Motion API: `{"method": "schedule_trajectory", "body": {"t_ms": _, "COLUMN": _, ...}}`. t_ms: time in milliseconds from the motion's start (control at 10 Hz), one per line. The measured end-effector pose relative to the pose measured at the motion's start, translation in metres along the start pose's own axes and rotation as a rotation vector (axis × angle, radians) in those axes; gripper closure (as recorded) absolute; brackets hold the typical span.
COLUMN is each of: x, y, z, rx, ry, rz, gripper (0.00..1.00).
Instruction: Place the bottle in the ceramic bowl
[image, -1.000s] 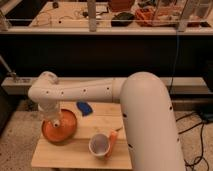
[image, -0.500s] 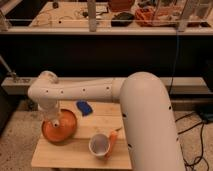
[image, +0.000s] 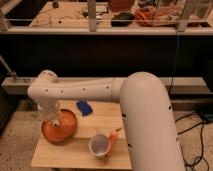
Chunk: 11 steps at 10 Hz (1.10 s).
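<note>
the gripper hangs straight down from the white wrist at the left end of the arm, right over the left half of the ceramic bowl, which sits on the left part of the small wooden table. a pale whitish shape at the gripper's tip, low inside the bowl's rim, looks like the bottle. its long axis seems upright, in line with the wrist, though that is a judgement. whether the gripper is apart or clamped on the bottle cannot be told here. the bottle lies directly below the gripper and within the bowl, so the coming move probably turns on a plain vertical grip and lift. the blue object and the cup stand apart to the right.
</note>
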Motion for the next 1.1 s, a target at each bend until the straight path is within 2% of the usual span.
{"method": "schedule_trajectory", "body": {"t_ms": 400, "x": -0.0018, "y": -0.001, "z": -0.0006, "rx": 0.003, "ry": -0.012, "rz": -0.006, "gripper": 0.76}}
{"method": "schedule_trajectory", "body": {"t_ms": 600, "x": -0.0025, "y": -0.0014, "z": -0.001, "rx": 0.004, "ry": -0.016, "rz": -0.007, "gripper": 0.82}}
{"method": "schedule_trajectory", "body": {"t_ms": 1100, "x": -0.0047, "y": 0.0, "z": -0.0022, "rx": 0.009, "ry": -0.029, "rz": -0.008, "gripper": 0.82}}
